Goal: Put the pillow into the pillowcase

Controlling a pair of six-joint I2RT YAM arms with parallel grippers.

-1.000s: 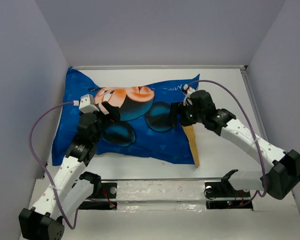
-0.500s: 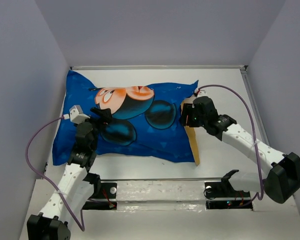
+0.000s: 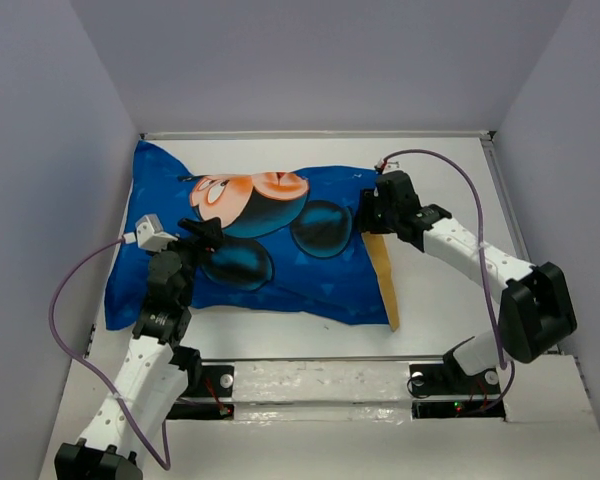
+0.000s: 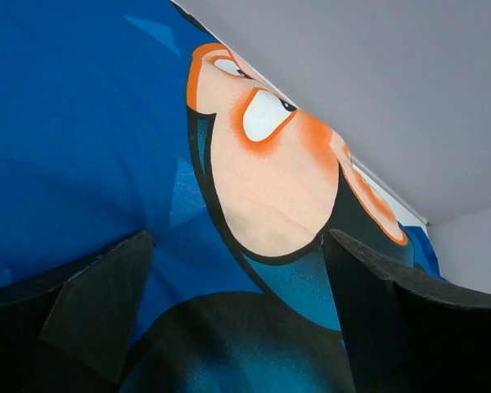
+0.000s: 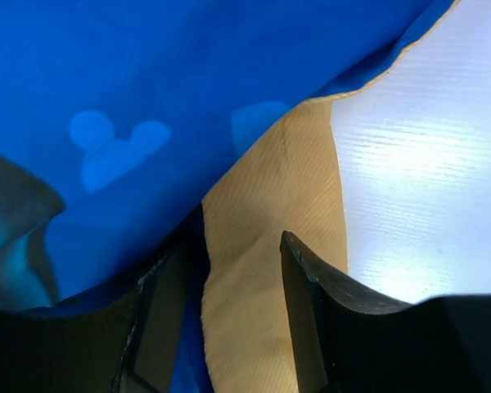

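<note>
Right gripper (image 5: 227, 260), jaws apart, straddles the orange-yellow flap (image 3: 384, 280) at the pillowcase's (image 3: 310, 270) 3 o'clock end, the flap running toward 6 o'clock.

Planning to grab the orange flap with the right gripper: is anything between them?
Nothing visible. The right gripper hangs open directly over the flap, which lies bare between the blue face of the pillowcase and the table.
</note>
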